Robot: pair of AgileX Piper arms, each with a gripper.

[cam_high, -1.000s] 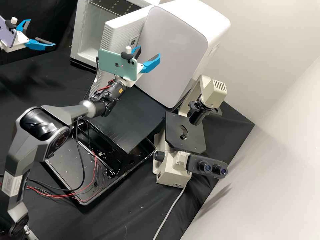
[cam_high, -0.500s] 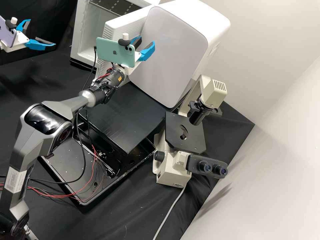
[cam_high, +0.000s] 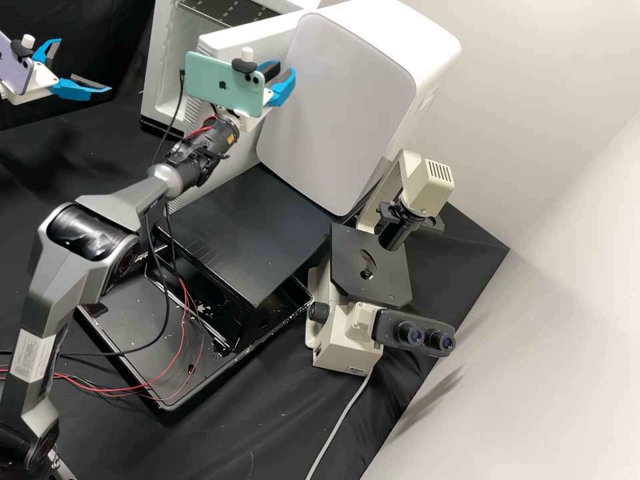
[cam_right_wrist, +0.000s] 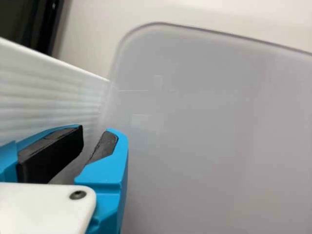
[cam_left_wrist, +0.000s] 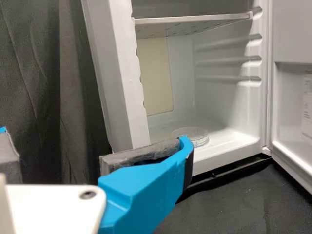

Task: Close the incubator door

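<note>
At the upper left of the high view my left gripper (cam_high: 85, 64) stands open, facing the incubator (cam_high: 163, 73). Nearer the middle, my right gripper (cam_high: 286, 67) is beside a ribbed white panel and in front of a grey panel. In the left wrist view, the gripper (cam_left_wrist: 95, 136) has widely parted fingers before the incubator's chamber (cam_left_wrist: 180, 87); its white door (cam_left_wrist: 292, 97) stands open. In the right wrist view, the gripper (cam_right_wrist: 95, 130) has a narrow gap with nothing between its pads, near the ribbed panel (cam_right_wrist: 48, 95). Contact with the panel cannot be told.
A grey-fronted white housing (cam_high: 340, 107) stands behind my right gripper. The microscope (cam_high: 370, 267) is to its right, with a black tray (cam_high: 120, 357) in front. Inside the incubator are a shelf (cam_left_wrist: 190, 24) and a clear dish (cam_left_wrist: 195, 136). Cables hang from the right arm.
My right gripper has moved left and upward in the high view, and its fingers look closer together. The left gripper, housing and microscope have stayed put.
</note>
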